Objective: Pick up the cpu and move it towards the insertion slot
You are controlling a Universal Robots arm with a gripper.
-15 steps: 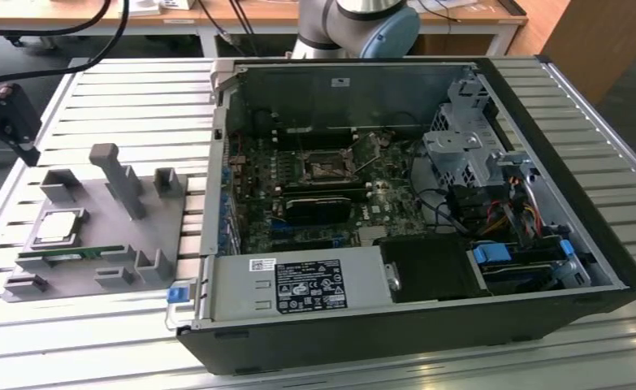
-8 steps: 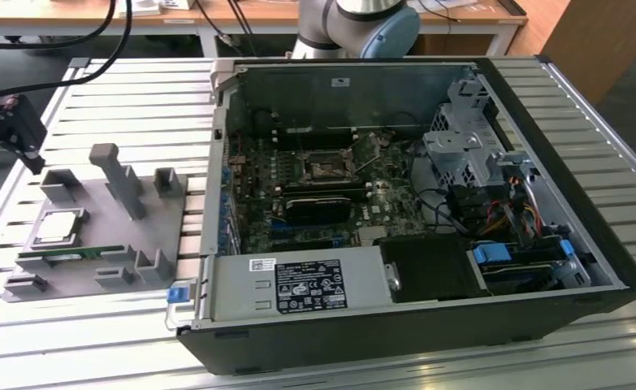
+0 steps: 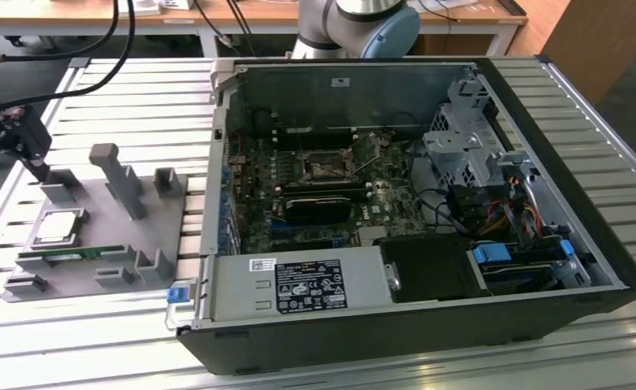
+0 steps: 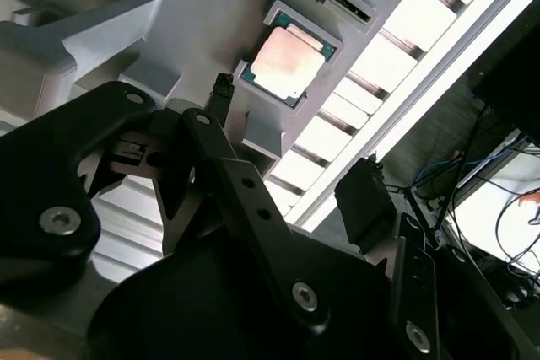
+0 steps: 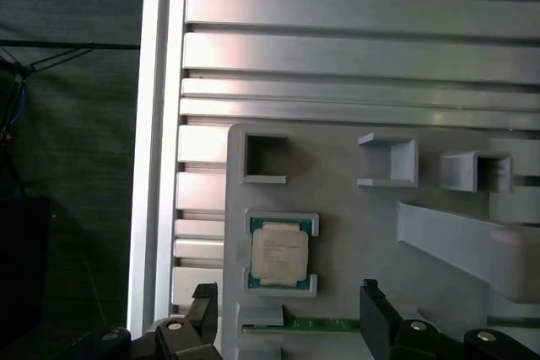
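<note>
Gripper (image 3: pixel 28 150) hangs at the exterior view's far left, over the far end of the tray (image 3: pixel 96 219). Its fingers (image 5: pixel 207 305) are spread wide and hold nothing. In the first wrist view the cpu (image 5: pixel 279 255) lies below, roughly in line with the gap between the fingertips, untouched.

Cpu sits flat in its tray pocket, silver top up, pale-green rim showing, with the memory stick (image 3: pixel 71 253) just beside it.

Handling, as a judgement:
- It looks light, stiff and thin.
- The smooth metal lid looks slippery, so the top face offers no hold.
- Underside and corners are likely fragile, so it wants a gentle squeeze.
- The best hold looks like two opposite rims mid-side, where the pocket walls break off. The corners are boxed in by pocket lips.
- It would need a straight lift to clear those lips.

Room:
- A tall post (image 3: pixel 119 179) and low blocks stand on the tray between the pocket and the case, so any path that way has to clear them.
- The slatted table (image 3: pixel 112 89) around the tray is open.
- Further right the case (image 3: pixel 404 325) lies open side up, its wall standing between tray and slot (image 3: pixel 326 168).
- The slot sits on the board, well apart from the cpu, with a black block (image 3: pixel 320 207) just beside it and cables (image 3: pixel 447 207) toward the exterior view's right.
- The space above the slot looks free.
</note>
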